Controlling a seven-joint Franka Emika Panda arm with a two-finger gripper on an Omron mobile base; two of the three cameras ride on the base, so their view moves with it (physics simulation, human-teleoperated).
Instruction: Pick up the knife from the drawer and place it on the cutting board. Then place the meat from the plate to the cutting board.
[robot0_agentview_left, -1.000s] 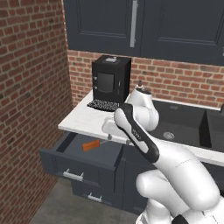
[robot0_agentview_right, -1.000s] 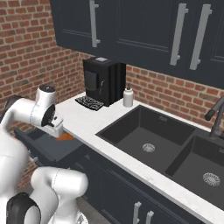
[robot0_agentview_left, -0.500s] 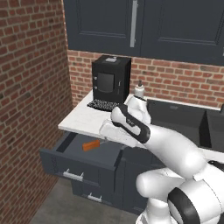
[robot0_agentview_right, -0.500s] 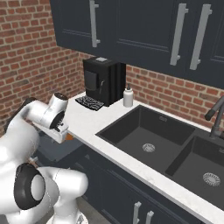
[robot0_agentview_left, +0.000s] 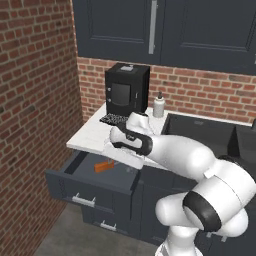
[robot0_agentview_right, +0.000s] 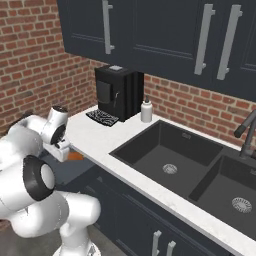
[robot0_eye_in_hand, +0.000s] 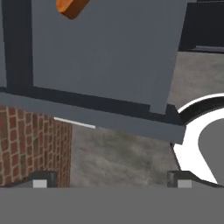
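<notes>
The dark slate drawer (robot0_agentview_left: 90, 181) stands pulled out under the white counter. In it lies the knife (robot0_agentview_left: 104, 166), whose orange handle also peeks past my hand in the right base view (robot0_agentview_right: 75, 156). My gripper (robot0_agentview_left: 117, 155) hangs over the drawer's right side, just right of the knife and not touching it. In the hand view the gripper (robot0_eye_in_hand: 109, 183) is open, with its fingertips (robot0_eye_in_hand: 41, 181) wide apart and nothing between them. That view shows the knife handle (robot0_eye_in_hand: 72, 6) at the top edge, on the drawer floor (robot0_eye_in_hand: 100, 48). The cutting board, the meat and the plate are out of view.
A black coffee machine (robot0_agentview_left: 127, 92) and a small white bottle (robot0_agentview_left: 159, 106) stand at the back of the counter. A dark double sink (robot0_agentview_right: 170, 155) with a faucet (robot0_agentview_right: 247, 132) lies to the right. A brick wall (robot0_agentview_left: 35, 100) closes the left side.
The arm has folded forward and down, bringing the hand lower over the open drawer. The jaws stay open and the knife has not moved.
</notes>
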